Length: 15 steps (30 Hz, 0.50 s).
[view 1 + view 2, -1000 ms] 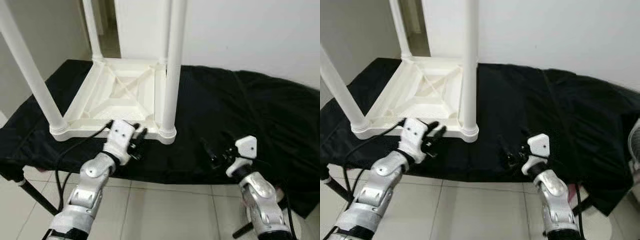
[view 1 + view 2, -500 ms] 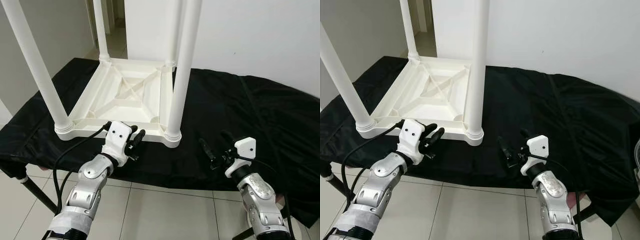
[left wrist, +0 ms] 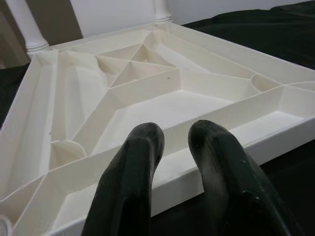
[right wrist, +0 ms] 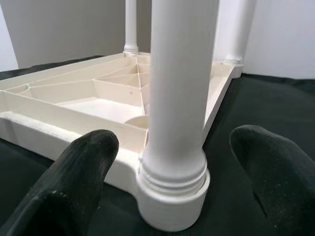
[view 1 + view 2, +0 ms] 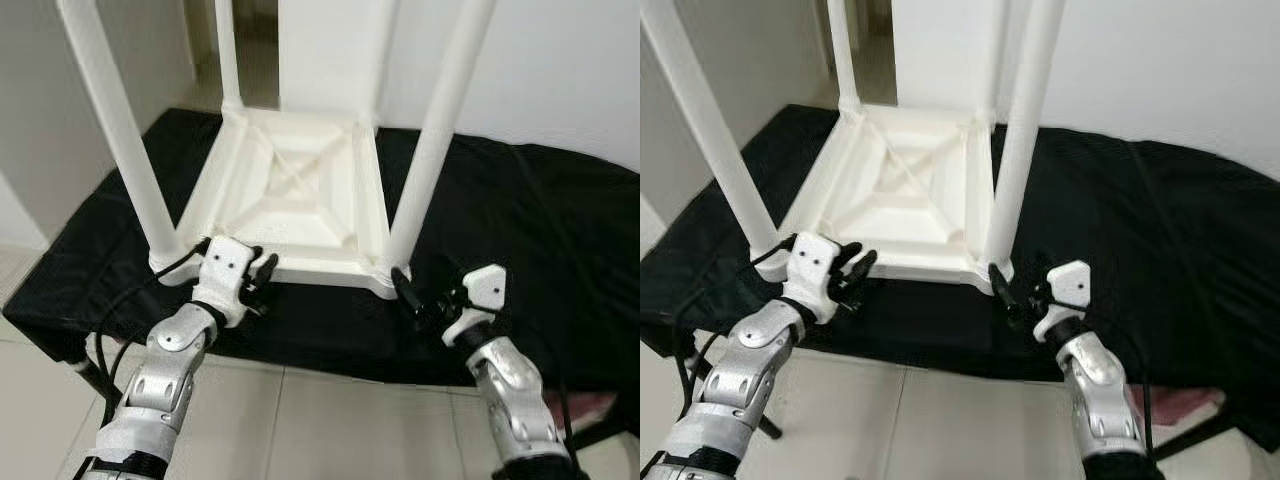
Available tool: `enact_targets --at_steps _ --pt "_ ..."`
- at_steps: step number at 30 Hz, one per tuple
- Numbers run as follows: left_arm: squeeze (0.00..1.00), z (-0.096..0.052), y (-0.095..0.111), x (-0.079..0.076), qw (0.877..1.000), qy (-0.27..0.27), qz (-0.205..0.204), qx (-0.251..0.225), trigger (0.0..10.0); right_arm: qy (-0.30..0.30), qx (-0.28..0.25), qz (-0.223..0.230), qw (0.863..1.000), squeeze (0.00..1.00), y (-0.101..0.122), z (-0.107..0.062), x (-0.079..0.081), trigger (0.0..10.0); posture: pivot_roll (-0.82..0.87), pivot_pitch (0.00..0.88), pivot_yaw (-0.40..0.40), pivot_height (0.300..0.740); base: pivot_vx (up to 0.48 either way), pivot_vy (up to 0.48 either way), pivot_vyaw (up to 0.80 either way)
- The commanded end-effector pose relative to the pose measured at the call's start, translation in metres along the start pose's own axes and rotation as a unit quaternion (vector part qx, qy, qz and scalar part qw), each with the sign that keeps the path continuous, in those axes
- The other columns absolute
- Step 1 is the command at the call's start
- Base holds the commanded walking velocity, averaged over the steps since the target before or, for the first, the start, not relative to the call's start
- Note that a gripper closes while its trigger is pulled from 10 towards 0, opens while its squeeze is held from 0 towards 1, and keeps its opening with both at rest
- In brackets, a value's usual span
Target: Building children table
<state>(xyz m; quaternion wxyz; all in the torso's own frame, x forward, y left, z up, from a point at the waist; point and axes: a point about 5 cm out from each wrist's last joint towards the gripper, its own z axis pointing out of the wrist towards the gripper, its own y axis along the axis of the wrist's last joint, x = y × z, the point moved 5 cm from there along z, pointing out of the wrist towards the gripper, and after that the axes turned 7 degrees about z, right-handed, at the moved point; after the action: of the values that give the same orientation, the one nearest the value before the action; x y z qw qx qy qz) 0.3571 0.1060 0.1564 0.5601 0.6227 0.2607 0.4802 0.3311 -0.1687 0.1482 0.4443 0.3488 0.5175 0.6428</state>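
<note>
A white plastic children's table (image 5: 300, 190) lies upside down on a black cloth (image 5: 540, 220), its legs pointing up. My right gripper (image 5: 425, 290) is open at the base of the front right leg (image 5: 425, 170). In the right wrist view its fingertips (image 4: 78, 162) stand on either side of that leg (image 4: 179, 73) without touching it. My left gripper (image 5: 262, 272) is at the front rim near the front left leg (image 5: 125, 140). The left wrist view has its fingers (image 3: 142, 147) a narrow gap apart, just before the rim (image 3: 266, 142), with nothing between them.
The black cloth covers a low stand whose front edge (image 5: 330, 350) runs just under both grippers. Pale tiled floor (image 5: 330, 420) lies below. A white wall (image 5: 560, 60) is behind, with a doorway (image 5: 255, 50) at the back left. A black cable (image 5: 130, 300) hangs from my left wrist.
The camera has shifted closer to the table. My right gripper has moved left up to the front right leg's base. My left gripper has come closer to the front rim.
</note>
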Motion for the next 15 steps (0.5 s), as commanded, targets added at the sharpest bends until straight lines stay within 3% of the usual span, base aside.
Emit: enact_targets --at_steps 1,15 --pt "0.00 0.0010 -0.0039 -0.0056 1.000 -0.008 0.007 0.009 10.0 -0.003 0.003 -0.003 1.000 0.00 -0.0010 -0.0013 -0.0021 10.0 0.06 0.063 -0.025 0.740 0.000 0.000 0.00" --pt "0.00 -0.0005 -0.0004 -0.0153 1.000 -0.026 0.013 0.001 10.0 -0.024 -0.001 -0.005 1.000 0.00 -0.0017 -0.0023 -0.0048 10.0 0.06 0.074 -0.025 0.740 0.000 0.000 0.00"
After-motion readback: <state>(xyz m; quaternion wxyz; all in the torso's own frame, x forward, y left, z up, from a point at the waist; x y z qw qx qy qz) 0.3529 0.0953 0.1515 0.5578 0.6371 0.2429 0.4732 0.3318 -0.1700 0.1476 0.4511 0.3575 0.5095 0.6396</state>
